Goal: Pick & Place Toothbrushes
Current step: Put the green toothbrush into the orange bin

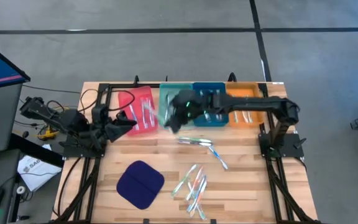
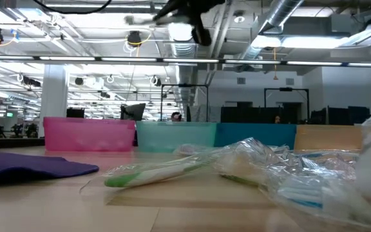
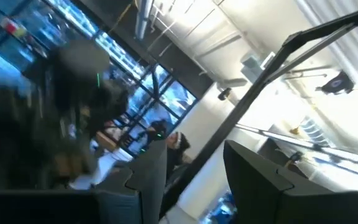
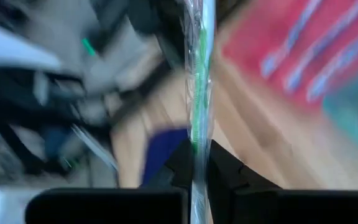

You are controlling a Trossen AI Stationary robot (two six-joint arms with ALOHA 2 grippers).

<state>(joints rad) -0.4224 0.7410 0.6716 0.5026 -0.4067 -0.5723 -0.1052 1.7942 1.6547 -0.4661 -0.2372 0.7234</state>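
Toothbrush in clear crinkly wrap with a green stripe (image 4: 197, 93) sat pinched in the right gripper (image 4: 197, 163) at the frame's upper middle, and might slip from that thin hold.

Toothbrushes (image 1: 194, 180) lie right of the pad (image 1: 140, 184) (trays (image 1: 194, 107) behind).

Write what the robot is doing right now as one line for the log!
right gripper: shut on green toothbrush, above teal tray | left gripper: waiting near red tray | loose toothbrushes: on table
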